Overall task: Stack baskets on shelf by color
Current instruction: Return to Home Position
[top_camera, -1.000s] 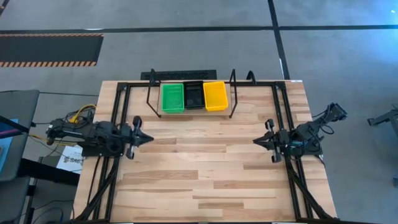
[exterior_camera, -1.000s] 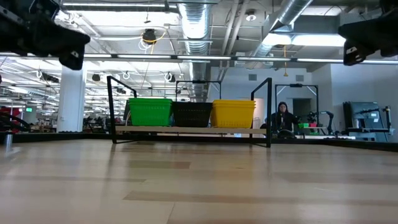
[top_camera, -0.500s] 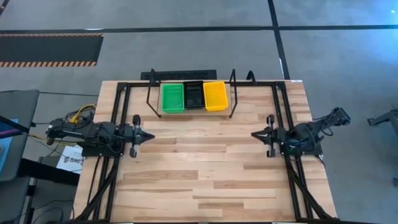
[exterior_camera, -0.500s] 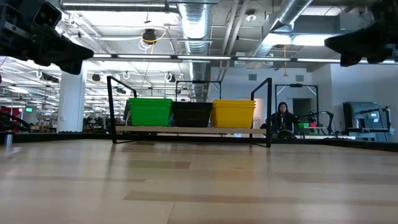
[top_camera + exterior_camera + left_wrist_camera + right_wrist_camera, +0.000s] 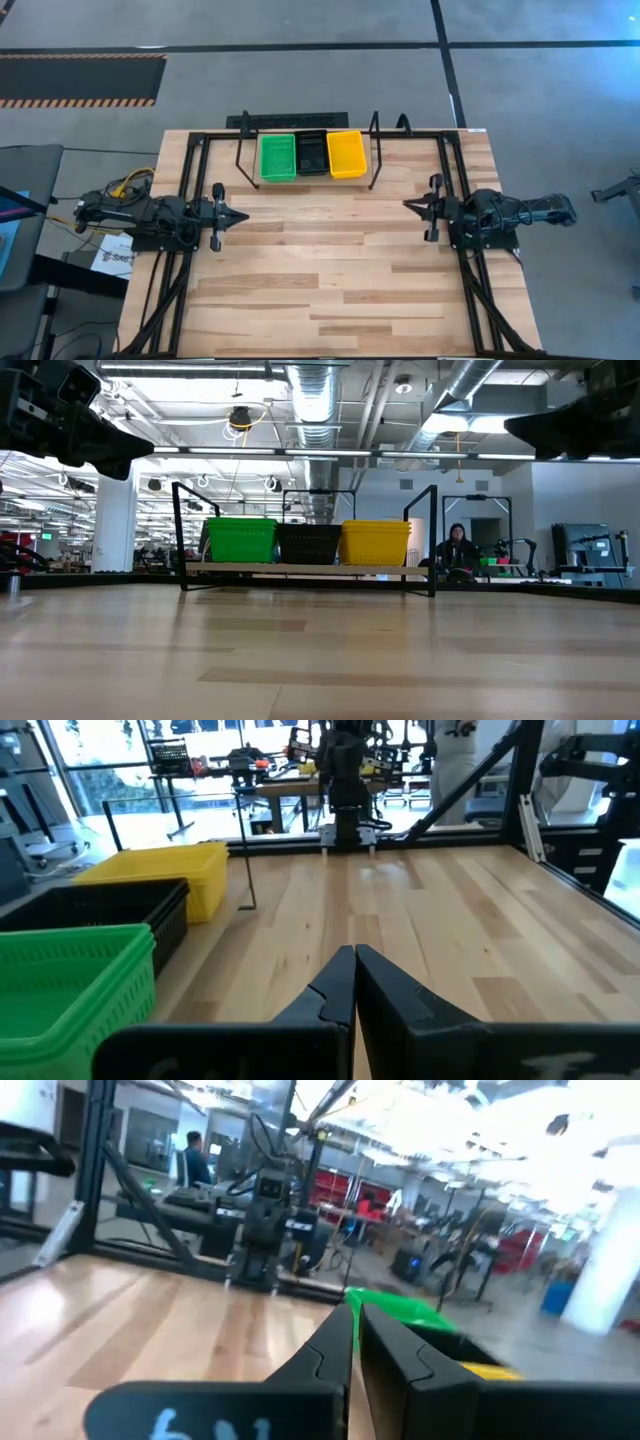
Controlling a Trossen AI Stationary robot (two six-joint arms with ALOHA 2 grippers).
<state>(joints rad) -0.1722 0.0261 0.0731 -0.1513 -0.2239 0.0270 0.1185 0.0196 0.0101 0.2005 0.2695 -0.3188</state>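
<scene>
Green baskets [image 5: 277, 158], black baskets [image 5: 312, 153] and yellow baskets [image 5: 346, 153] side by side on the shelf [image 5: 310, 569], one colour to a pile, in that order from the left arm's side to the right arm's. Piles touching or very nearly so, all upright, long sides running from the shelf's front to its back. From table height, three blocks of much the same height on the light plank; number in each pile not countable. Shelf itself at the middle of the worktop's [image 5: 330, 280] far edge, on thin black wire legs, with a black upright post at either end.

Left gripper [image 5: 240, 215] near the worktop's left edge, roughly halfway between the near and far edges, pointing inward toward the centre. Fingers pressed together with nothing between them. Raised off the wood, as seen from table height, and well apart from the shelf.

Right gripper [image 5: 408, 205] opposite it near the right edge, also pointing inward. Fingers closed to a thin slit, holding nothing. Likewise up in the air and well apart from the baskets.

Beyond the far edge, a large room with ceiling ducts and lights. A person [image 5: 456, 548] in dark clothing far back, to the right of the shelf in the table-height view.
</scene>
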